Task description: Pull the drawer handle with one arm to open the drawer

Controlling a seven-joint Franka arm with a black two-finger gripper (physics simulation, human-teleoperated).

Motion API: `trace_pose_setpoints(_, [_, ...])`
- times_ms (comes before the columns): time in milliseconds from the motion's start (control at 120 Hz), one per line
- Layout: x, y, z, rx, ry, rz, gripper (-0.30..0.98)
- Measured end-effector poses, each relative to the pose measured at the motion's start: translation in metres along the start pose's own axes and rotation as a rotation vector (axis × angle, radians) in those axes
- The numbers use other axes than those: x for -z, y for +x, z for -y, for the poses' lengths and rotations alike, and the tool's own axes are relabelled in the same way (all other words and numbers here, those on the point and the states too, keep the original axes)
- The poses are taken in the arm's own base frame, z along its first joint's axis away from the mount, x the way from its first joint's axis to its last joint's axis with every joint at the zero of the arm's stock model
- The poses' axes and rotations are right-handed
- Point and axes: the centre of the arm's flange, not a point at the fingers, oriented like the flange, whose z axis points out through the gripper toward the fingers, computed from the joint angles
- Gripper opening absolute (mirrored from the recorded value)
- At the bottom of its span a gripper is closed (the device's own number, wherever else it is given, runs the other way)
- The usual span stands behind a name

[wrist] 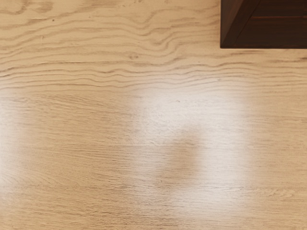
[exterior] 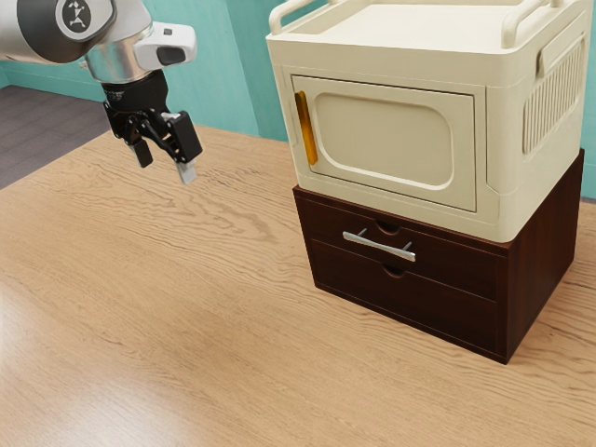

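Ext. view: black two-finger claw [exterior: 165,168] spread, 10 o'clock from silver bar handle [exterior: 379,246]. Wrist cam crops dk-brown wooden drawer unit [wrist: 271,32].

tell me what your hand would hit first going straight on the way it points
Most likely the wooden tabletop: my hand points down at it, and the drawer unit stands off to the exterior view's right. My height above the wood is hard to tell.

You face a wood-look table [exterior: 186,326] with wavy grain and a glossy sheen, a smooth, dark wood-look drawer unit [exterior: 542,263] with a shiny metal handle [exterior: 379,246], and a smooth, matt, plastic-looking cream cabinet [exterior: 503,200].
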Motion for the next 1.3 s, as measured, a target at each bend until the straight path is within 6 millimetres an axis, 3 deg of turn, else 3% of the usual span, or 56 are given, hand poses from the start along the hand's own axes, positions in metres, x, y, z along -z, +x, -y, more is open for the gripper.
trace_pose_setpoints(58, [-0.001,-0.001,0.004,0.005,-0.017,-0.001,0.69])
trace_pose_setpoints(167, [-0.002,-0.008,0.034,0.053,-0.07,-0.012,0.69])
trace_pose_setpoints(200, [0.023,-0.018,0.038,0.062,-0.074,-0.061,0.69])
trace_pose_setpoints(258, [0.091,-0.048,0.038,0.063,-0.053,-0.196,0.69])
trace_pose_setpoints(292, [0.116,-0.063,0.034,0.058,-0.047,-0.243,0.69])
trace_pose_setpoints(350, [0.136,-0.076,0.029,0.047,-0.044,-0.281,0.69])
trace_pose_setpoints(467, [0.151,-0.082,0.02,0.026,-0.043,-0.323,0.69])
trace_pose_setpoints(717, [0.138,-0.054,0.006,-0.011,-0.039,-0.348,0.69])
trace_pose_setpoints(883, [0.085,-0.021,-0.004,-0.033,-0.06,-0.247,0.69])
trace_pose_setpoints(1017, [0.077,-0.065,-0.017,-0.062,-0.103,-0.213,0.69])
trace_pose_setpoints(1117, [0.06,-0.119,-0.038,-0.097,-0.132,-0.197,0.69])
trace_pose_setpoints(1233, [0.011,-0.175,-0.058,-0.125,-0.161,-0.117,0.69])
trace_pose_setpoints(1300, [0.017,-0.193,-0.09,-0.177,-0.149,-0.102,0.69])
